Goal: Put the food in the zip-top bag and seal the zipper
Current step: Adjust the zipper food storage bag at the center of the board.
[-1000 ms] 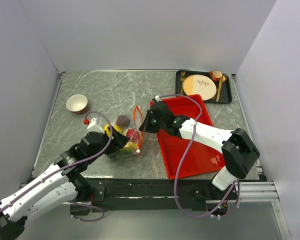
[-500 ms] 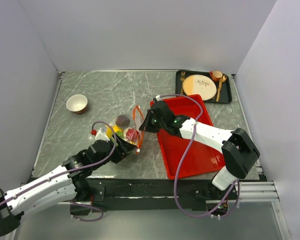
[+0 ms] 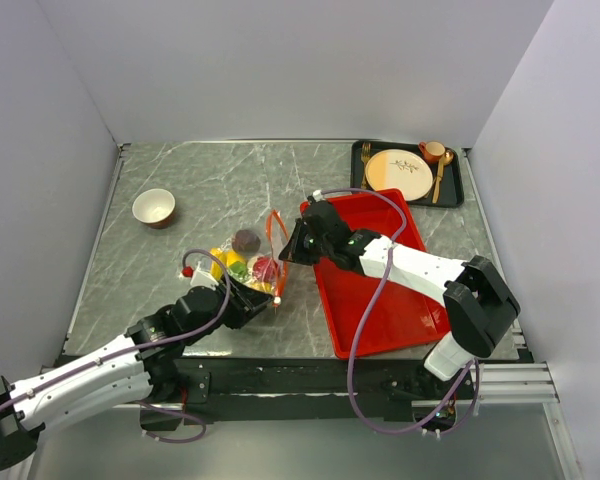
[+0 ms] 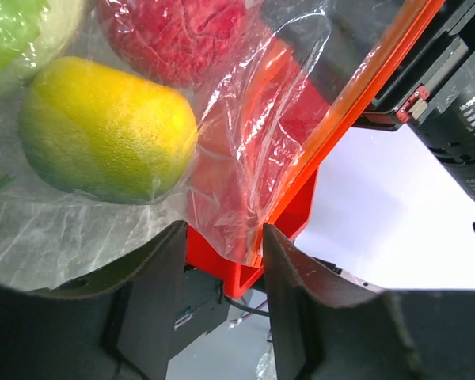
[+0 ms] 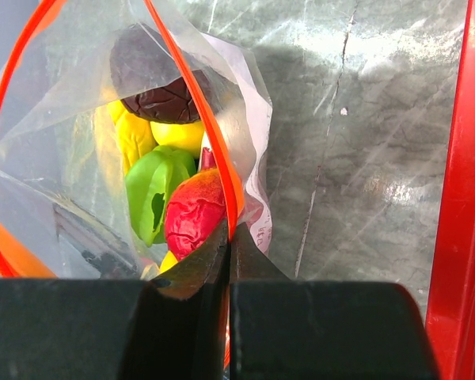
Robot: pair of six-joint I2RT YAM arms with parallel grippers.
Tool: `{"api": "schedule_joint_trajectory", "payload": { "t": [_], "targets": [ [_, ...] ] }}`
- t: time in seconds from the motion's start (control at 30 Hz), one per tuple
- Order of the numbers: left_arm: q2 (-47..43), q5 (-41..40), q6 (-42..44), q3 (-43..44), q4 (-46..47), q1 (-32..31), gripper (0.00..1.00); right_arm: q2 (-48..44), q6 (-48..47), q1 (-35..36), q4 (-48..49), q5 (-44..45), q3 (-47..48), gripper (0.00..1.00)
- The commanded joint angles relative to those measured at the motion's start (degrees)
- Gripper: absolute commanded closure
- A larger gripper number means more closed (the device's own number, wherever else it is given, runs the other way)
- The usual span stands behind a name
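Pinching the zipper point(image 5: 196, 101), the right gripper point(image 5: 228, 229) holds the zip-top bag point(image 5: 55, 119), the left gripper point(image 4: 224, 237) spread around its edge.

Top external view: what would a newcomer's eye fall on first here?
The clear zip-top bag in the middle of the table, full of bright toy food, stands out first, with the right gripper pinching its orange zipper. Next comes the big red tray just right of it.
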Motion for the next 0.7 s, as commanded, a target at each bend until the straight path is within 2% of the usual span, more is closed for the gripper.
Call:
{"api": "schedule_joint_trajectory", "payload": {
  "t": [0.0,0.33,0.4,0.53,0.63,0.67],
  "targets": [
    [0.6,-1.5,-1.8,-0.7,4.5,-0.4,0.53,-3.1,0.3,-0.6,1.6,0.9,1.3,0.97],
    [1.6,-3.9,-1.9,0.0,3.8,-0.4,0.68,-3.7,0.6,-0.5,2.2,-0.2,0.3,0.97],
    [1.6,-4.2,-2.0,-0.1,3.5,-0.5,0.75,-3.7,0.6,-0.5,2.3,-0.3,0.1,0.97],
    [1.4,-4.5,-2.1,0.0,3.1,-0.5,0.81,-3.8,0.6,-0.5,2.2,-0.5,-0.1,0.97],
    [1.3,-5.2,-2.0,0.3,2.1,-0.4,0.89,-4.1,0.5,-0.5,2.7,-0.7,-0.5,0.97],
    [1.3,-5.5,-2.0,0.5,1.9,-0.4,0.95,-4.1,0.5,-0.5,2.8,-0.8,-0.5,0.97]
  ]
}}
